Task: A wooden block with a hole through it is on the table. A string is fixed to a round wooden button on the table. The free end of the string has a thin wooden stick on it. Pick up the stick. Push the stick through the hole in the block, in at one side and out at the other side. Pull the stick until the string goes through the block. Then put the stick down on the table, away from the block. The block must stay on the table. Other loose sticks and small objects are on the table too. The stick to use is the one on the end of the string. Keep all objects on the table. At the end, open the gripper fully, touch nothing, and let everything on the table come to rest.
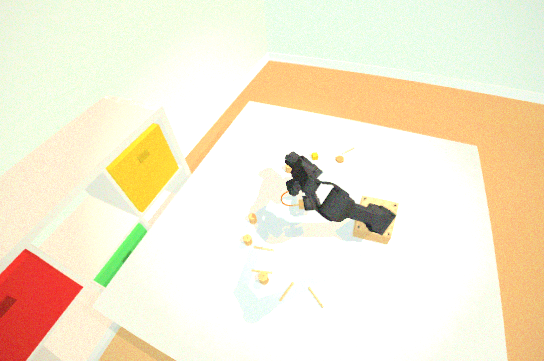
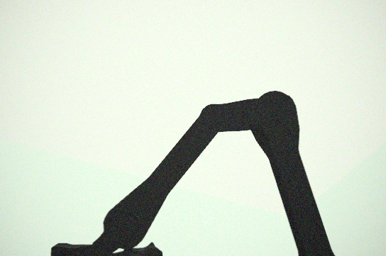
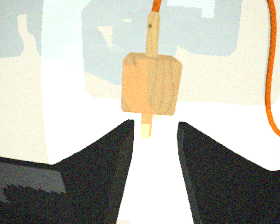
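Because the gripper (image 1: 294,187) (image 3: 155,127) hangs partly open with nothing between its fingertips, the stick (image 3: 152,35) is free, passing through the block (image 3: 151,84). Its pale tip juts from the block's near side, toward the fingers, just ahead of and between them. That stub looks light, stiff and perhaps slippery; it is the place to pinch, squarely and gently, lest the block drag along. Beyond the block's far side, the stick's tail meets the limp orange string (image 1: 283,198) (image 3: 272,60).
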Robot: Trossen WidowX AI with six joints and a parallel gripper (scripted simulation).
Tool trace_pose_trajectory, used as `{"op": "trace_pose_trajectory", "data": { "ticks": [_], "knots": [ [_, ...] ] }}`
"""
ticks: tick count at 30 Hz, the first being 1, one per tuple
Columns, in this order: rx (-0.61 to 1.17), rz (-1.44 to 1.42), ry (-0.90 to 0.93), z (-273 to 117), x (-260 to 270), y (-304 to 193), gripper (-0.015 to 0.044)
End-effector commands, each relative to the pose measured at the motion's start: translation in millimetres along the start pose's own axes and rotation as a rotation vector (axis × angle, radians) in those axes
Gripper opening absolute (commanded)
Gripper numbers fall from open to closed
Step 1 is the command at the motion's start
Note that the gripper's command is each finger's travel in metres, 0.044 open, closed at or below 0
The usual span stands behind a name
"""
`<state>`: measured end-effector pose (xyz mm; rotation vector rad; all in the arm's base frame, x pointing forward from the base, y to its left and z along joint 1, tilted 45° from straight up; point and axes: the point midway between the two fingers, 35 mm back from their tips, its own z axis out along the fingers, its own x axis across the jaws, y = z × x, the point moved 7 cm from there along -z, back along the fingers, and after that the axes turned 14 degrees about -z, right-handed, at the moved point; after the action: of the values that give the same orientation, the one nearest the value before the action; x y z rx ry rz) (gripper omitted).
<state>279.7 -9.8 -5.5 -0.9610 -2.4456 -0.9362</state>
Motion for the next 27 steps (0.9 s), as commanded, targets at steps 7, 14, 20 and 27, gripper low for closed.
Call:
{"op": "trace_pose_trajectory", "data": {
  "ticks": [7,14,20,27],
  "knots": [
    [0.001,0.012,0.016,19.6,4.3,-3.6,0.0121],
    [0.001,0.012,0.016,20.6,4.5,-3.7,0.0121],
    [0.001,0.012,0.016,20.6,4.5,-3.7,0.0121],
    [0.001,0.012,0.016,20.6,4.5,-3.7,0.0121]
  ]
}}
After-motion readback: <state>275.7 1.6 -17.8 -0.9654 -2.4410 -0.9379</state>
